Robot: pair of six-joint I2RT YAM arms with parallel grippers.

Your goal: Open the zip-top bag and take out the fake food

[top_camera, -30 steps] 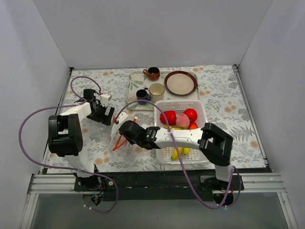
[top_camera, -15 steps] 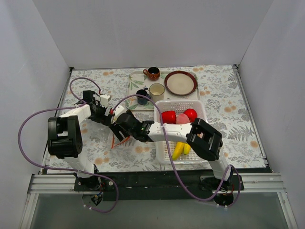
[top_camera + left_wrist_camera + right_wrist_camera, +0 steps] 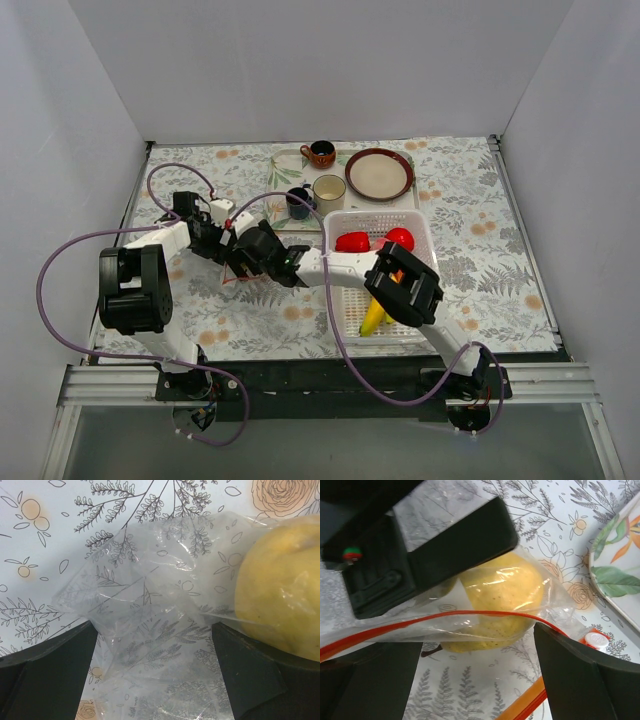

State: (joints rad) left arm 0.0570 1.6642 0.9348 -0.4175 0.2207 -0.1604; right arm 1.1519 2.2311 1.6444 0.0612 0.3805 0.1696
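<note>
The zip-top bag (image 3: 445,587) lies crinkled on the floral cloth, its red-orange zip strip (image 3: 440,616) curving across the right wrist view. Inside it sits a yellow fake fruit (image 3: 505,597) with a dark stem, also seen at the right of the left wrist view as a yellow fruit (image 3: 285,590). My left gripper (image 3: 155,680) is open, with clear bag film (image 3: 150,630) lying between its fingers. My right gripper (image 3: 475,680) is open at the bag's mouth, facing the left gripper's black finger (image 3: 425,550). From above, the left gripper (image 3: 225,250) and right gripper (image 3: 248,262) meet over the bag (image 3: 238,280).
A white slotted basket (image 3: 425,245) right of the bag holds red fruits (image 3: 352,242) and a yellow banana bunch (image 3: 373,318); the right arm crosses it. Behind stand a floral tray (image 3: 283,172), three cups (image 3: 322,153) and a brown-rimmed plate (image 3: 379,173).
My right gripper has opened wide and moved left and farther away, up to the bag beside the left gripper. Its arm now swings across the basket. The left gripper stays open in place.
</note>
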